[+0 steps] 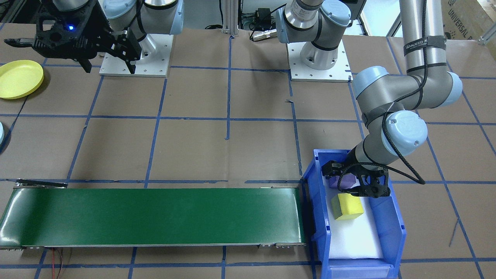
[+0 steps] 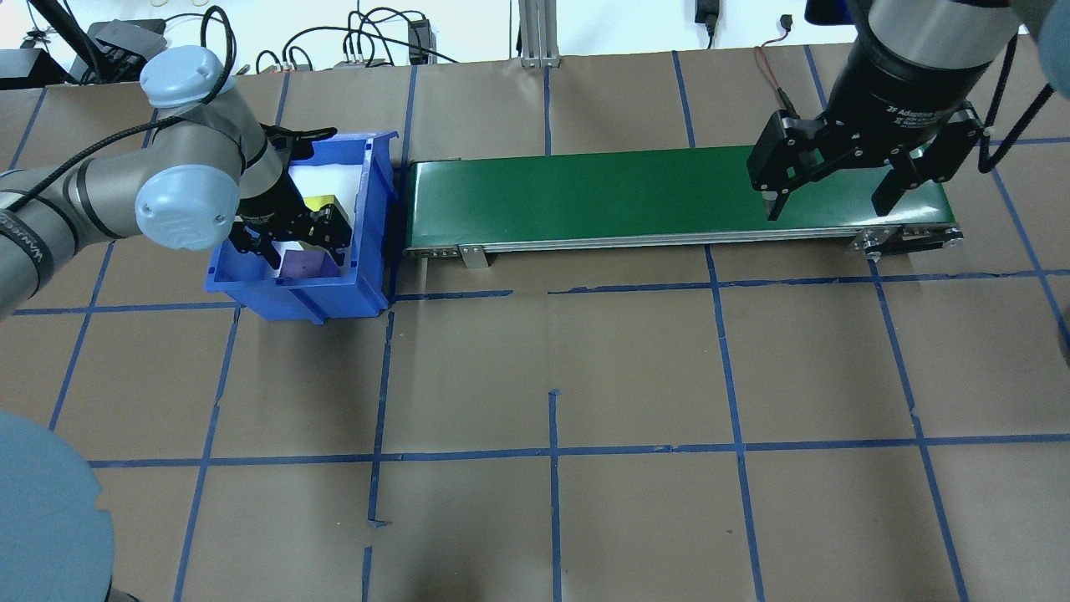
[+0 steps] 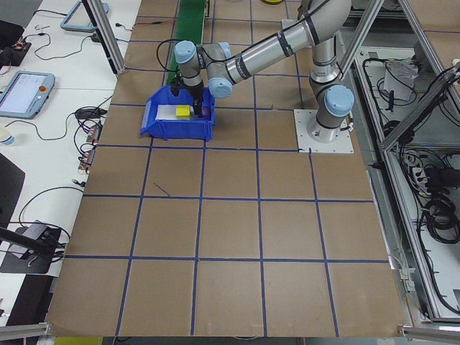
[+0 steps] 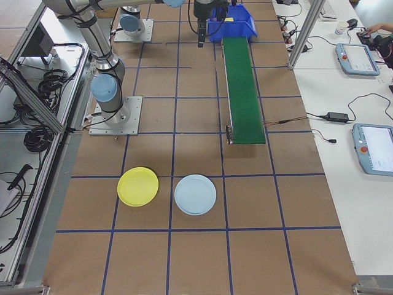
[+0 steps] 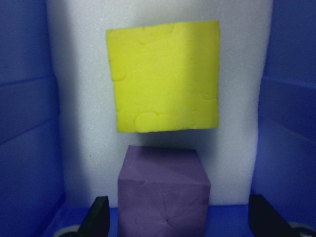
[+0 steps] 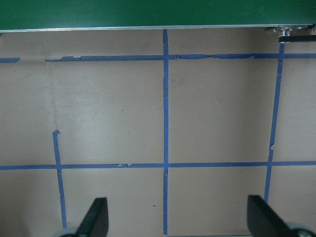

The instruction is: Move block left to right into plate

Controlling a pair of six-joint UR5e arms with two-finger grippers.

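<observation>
A yellow block (image 5: 165, 76) and a purple block (image 5: 163, 192) lie on white foam inside a blue bin (image 1: 399, 228). My left gripper (image 2: 292, 242) is lowered into the bin and open. Its fingers (image 5: 98, 217) stand on either side of the purple block (image 1: 346, 180) with gaps on both sides. The yellow block (image 1: 347, 206) lies just past the fingertips. The yellow plate (image 4: 138, 186) sits on the table beyond the other end of the green conveyor belt (image 1: 155, 217). My right gripper (image 2: 827, 207) hangs open and empty above the table by that end of the belt.
A light blue plate (image 4: 195, 194) lies beside the yellow plate (image 1: 19, 78). The belt (image 2: 585, 201) runs from the bin's wall (image 2: 368, 209) towards the plates. Blue tape lines grid the brown table. The bin's walls stand close around my left gripper (image 1: 358, 186).
</observation>
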